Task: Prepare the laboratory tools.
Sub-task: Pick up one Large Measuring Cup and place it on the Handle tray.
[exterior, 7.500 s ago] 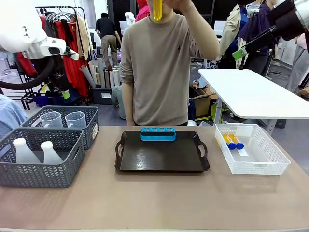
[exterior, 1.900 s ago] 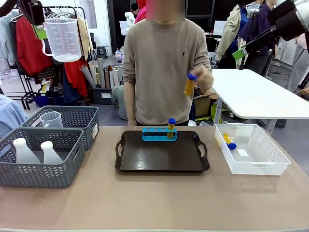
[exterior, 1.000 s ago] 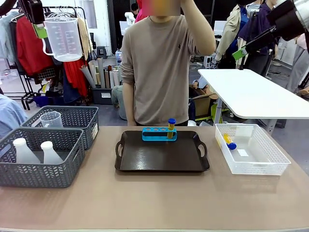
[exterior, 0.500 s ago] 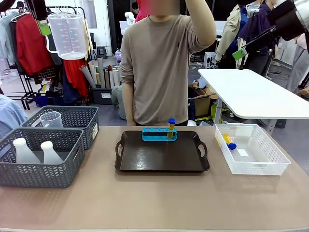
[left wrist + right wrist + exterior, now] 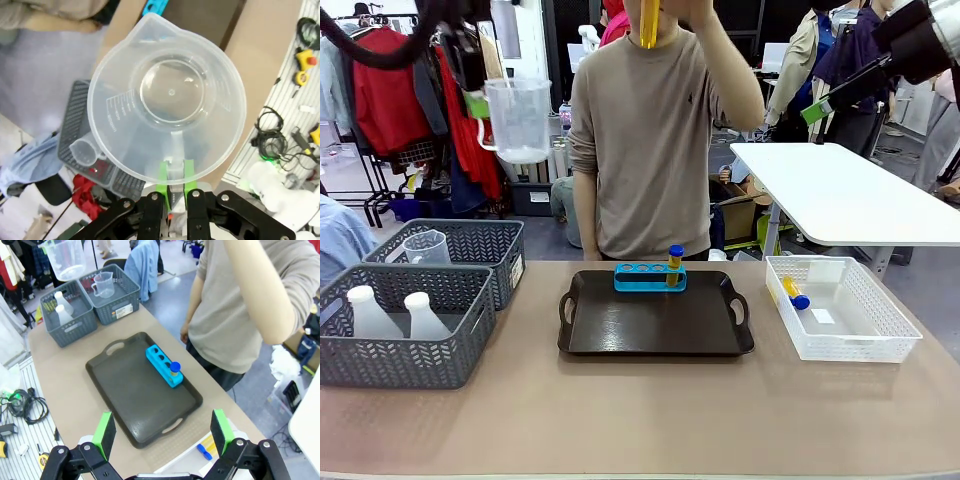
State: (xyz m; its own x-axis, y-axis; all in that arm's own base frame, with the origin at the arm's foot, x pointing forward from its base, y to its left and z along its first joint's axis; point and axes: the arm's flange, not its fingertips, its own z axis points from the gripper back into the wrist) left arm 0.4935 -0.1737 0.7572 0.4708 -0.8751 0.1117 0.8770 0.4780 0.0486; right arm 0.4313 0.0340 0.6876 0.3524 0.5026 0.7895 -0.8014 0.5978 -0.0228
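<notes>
Grey mesh basket (image 5: pixel 400 365), near left: two translucent white conical flasks (image 5: pixel 367 312) inside.
Dark brown handled tray (image 5: pixel 650 330), mid: small blue four-hole rack (image 5: pixel 649 277) at far edge, one blue-capped tube of yellow liquid (image 5: pixel 674 264) upright in it.
White mesh basket (image 5: pixel 845 352), right: second tube (image 5: pixel 792 291) lying inside.
L gripper (image 5: pixel 172 172): clamped on handle of clear plastic handled measuring beaker (image 5: pixel 167 100), upright, high left of tray.
R gripper (image 5: pixel 162 432): jaws wide apart, empty.
Risk: handle-only pinch, beaker could swing n clip rack imo.
Room: tray floor bare before rack; rim raised, go in from above.
</notes>
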